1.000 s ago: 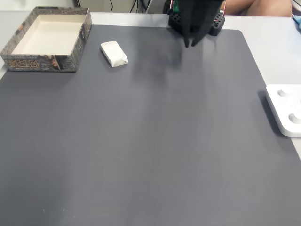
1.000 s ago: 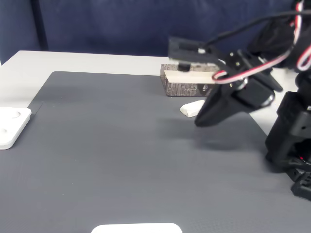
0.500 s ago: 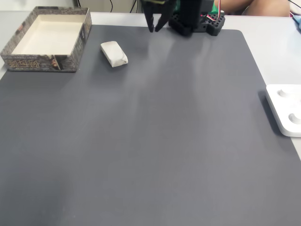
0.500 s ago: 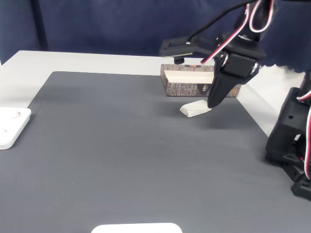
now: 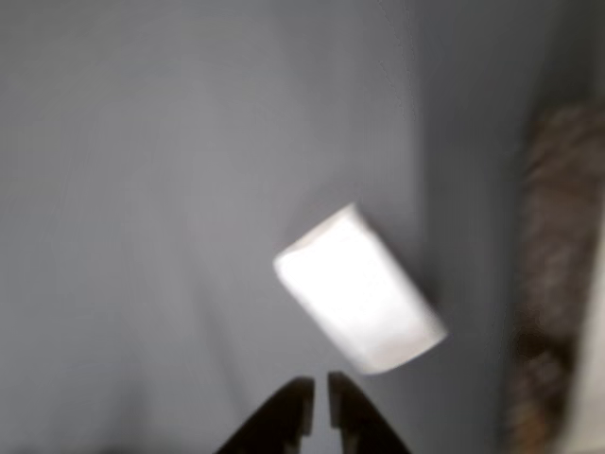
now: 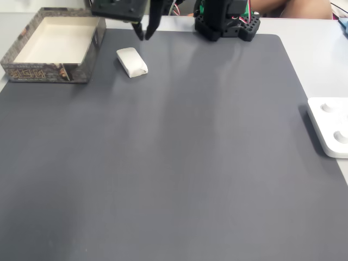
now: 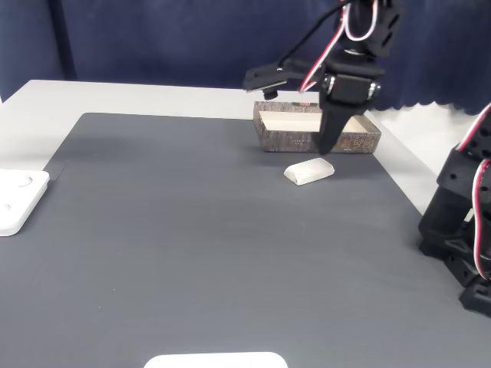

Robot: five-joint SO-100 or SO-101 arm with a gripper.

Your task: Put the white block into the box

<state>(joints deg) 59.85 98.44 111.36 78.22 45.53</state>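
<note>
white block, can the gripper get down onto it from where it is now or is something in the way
Probably yes. The gripper hangs just beside the white block, which lies alone on the grey mat, apart from the box. Its fingertips look nearly closed, so they would need to open first.

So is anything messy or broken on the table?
Nothing looks broken or spilled. The white block lies askew on the grey mat, turned at an angle to the box beside it, not touching it. The gripper hangs above the block, its fingers nearly together, holding nothing.
</note>
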